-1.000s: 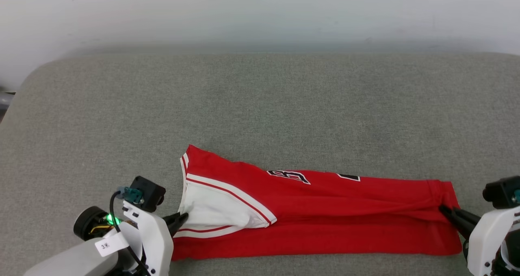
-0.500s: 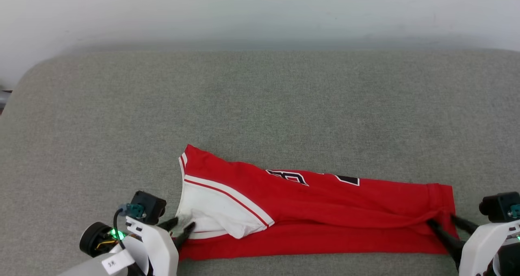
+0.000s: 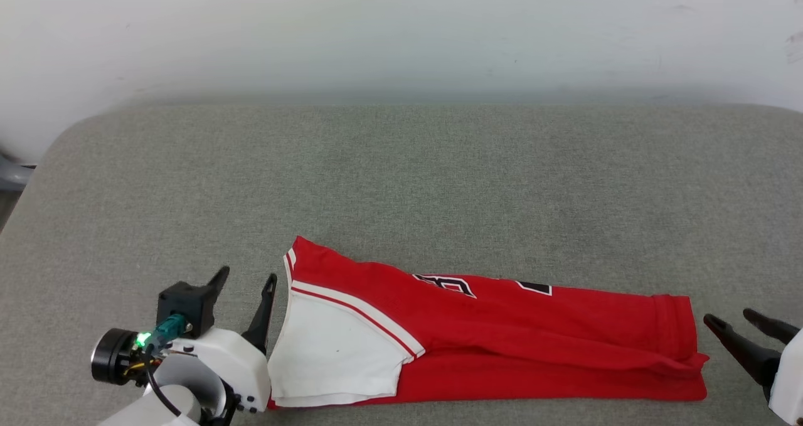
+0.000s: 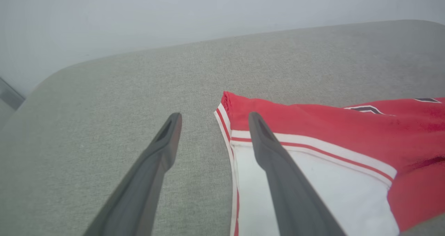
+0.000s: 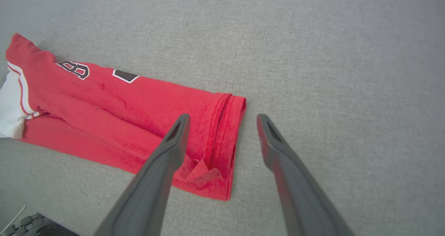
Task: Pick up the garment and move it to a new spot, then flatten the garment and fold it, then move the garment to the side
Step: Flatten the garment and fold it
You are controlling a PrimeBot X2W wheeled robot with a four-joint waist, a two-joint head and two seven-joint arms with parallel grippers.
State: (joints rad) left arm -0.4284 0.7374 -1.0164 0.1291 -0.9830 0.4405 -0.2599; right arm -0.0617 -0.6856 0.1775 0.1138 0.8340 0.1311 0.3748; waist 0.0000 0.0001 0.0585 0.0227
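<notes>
The garment (image 3: 502, 332), a red T-shirt with a white sleeve, lies folded into a long strip across the near part of the grey cushion (image 3: 401, 187). Its white sleeve (image 3: 332, 357) sits at the left end, its hem (image 3: 680, 344) at the right. My left gripper (image 3: 246, 278) stands open just left of the sleeve, holding nothing. In the left wrist view the garment (image 4: 330, 149) lies under and beside the gripper's (image 4: 212, 117) right finger. My right gripper (image 3: 731, 317) is open just right of the hem, clear of the cloth. The right wrist view shows that gripper (image 5: 222, 117) straddling the hem edge of the garment (image 5: 114, 104).
The grey cushion has a wide bare stretch behind the garment, up to a pale wall (image 3: 401, 31). Its rounded left corner (image 3: 69, 131) lies at the far left, away from both arms. A strip of floor (image 5: 31, 225) shows below the cushion's edge.
Both grippers went from shut on the garment's ends to open and drew back from it. The sleeve and hem dropped flat. The head camera tilted, shifting the whole picture down slightly.
</notes>
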